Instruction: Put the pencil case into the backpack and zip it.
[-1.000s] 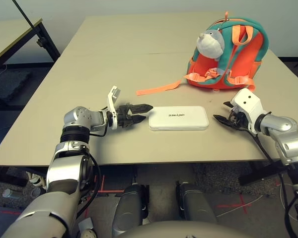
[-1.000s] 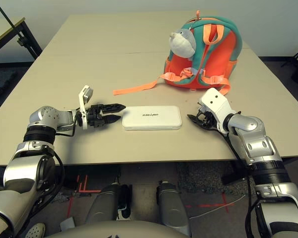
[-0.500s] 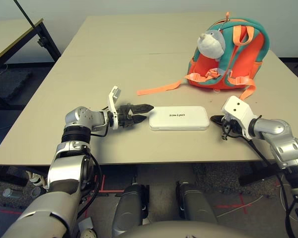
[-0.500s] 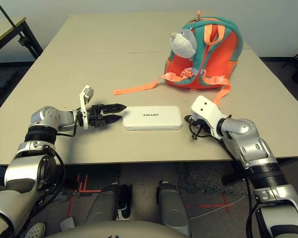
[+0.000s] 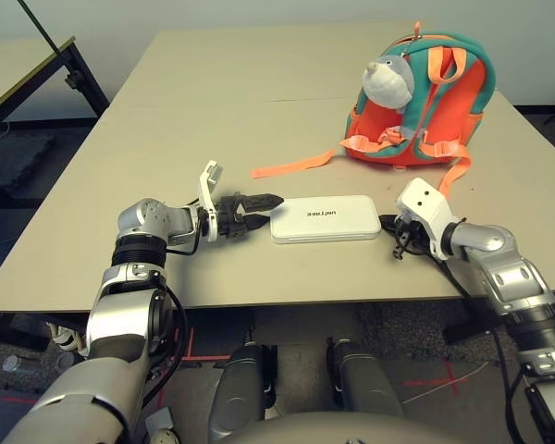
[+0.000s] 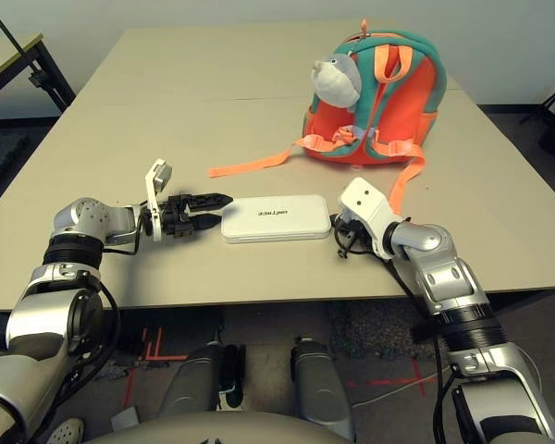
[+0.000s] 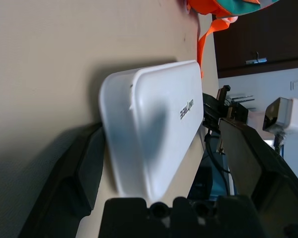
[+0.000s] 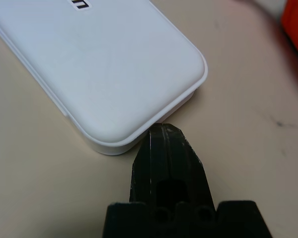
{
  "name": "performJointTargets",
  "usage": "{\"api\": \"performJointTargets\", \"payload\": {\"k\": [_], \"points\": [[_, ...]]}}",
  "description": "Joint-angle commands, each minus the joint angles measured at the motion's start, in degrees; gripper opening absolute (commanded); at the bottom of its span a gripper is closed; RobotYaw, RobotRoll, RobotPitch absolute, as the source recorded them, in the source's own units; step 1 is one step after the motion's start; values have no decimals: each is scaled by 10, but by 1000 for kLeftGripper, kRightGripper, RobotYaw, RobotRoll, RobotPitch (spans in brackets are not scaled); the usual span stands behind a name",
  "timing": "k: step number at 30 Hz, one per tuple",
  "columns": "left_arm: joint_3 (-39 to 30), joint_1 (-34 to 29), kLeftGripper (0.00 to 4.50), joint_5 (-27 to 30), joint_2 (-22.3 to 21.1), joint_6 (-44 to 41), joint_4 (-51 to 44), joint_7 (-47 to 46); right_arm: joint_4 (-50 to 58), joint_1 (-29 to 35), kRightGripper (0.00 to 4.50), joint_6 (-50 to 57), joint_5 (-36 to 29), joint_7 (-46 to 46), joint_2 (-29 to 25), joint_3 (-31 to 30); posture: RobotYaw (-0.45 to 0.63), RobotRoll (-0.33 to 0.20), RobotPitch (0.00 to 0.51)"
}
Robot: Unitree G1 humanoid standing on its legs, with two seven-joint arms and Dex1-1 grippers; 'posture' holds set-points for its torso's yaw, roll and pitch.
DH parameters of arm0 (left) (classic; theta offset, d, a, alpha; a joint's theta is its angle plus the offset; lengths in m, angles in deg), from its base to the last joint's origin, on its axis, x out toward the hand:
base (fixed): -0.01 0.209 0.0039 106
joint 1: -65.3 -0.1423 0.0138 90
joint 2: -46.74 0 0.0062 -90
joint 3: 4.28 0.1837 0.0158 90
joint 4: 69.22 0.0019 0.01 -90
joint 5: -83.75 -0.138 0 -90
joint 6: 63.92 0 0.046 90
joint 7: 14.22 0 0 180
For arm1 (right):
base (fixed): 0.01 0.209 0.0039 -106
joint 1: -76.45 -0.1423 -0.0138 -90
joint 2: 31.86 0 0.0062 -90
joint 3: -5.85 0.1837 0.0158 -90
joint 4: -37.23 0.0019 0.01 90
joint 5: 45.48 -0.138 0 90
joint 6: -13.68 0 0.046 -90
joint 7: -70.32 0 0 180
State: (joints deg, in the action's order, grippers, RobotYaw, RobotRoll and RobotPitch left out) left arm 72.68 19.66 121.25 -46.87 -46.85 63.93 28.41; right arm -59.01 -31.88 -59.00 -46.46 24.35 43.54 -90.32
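Your bench [image 5: 166, 111] carries everything here, and the biggest thing on it is the backpack [image 5: 449, 102], standing upright at the far right with its plush animal [image 5: 390, 81] facing you and one orange strap [image 5: 296, 165] trailing across the surface toward the middle. From these views you cannot tell whether its zip is open, so check that before you carry anything over. Nearer to you, well apart from the backpack, the pencil case [image 5: 325, 218] lies flat on the bench between your two arms. Your left gripper [image 5: 259, 205] sits at its left short end with the jaws spread wide, one finger on either side of the end and not closed on it. Your right gripper [image 8: 164, 144] has its jaws shut together into a single point, and that tip is pressed against the rim at the case's right end. You are on the first step: securing the case, with the right tip apparently bracing or nudging it into the left jaws. Next, close the left jaws on the case end, confirm the hold, then lift it clear and toward the backpack's opening.
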Motion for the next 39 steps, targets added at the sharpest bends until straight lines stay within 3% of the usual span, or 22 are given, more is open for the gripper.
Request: {"api": "performJointTargets", "payload": {"k": [1, 23, 26, 31, 33, 39], "points": [[13, -10, 4500, -14, 11, -9, 6, -6, 22, -8, 25, 5, -9, -1, 8, -10, -175, 0, 92], [14, -18, 4500, -15, 20, -2, -12, -1, 35, -15, 25, 19, -12, -5, 26, -25, -169, 0, 90], [8, -19, 3895, -17, 22, 8, -14, -10, 33, -15, 0, 16, -11, -5, 26, -26, -167, 0, 89], [9, -21, 1937, -16, 23, 10, -26, -4, 30, -15, 0, 13, -10, -3, 26, -28, -168, 0, 91], [6, -21, 1397, -16, 24, 12, -29, -4, 30, -14, 0, 13, -10, -3, 26, -28, -168, 0, 93], [-17, -20, 1277, -8, 34, 36, -52, -17, 24, -14, 0, 9, -8, -1, 27, -29, -169, 0, 95]]}}
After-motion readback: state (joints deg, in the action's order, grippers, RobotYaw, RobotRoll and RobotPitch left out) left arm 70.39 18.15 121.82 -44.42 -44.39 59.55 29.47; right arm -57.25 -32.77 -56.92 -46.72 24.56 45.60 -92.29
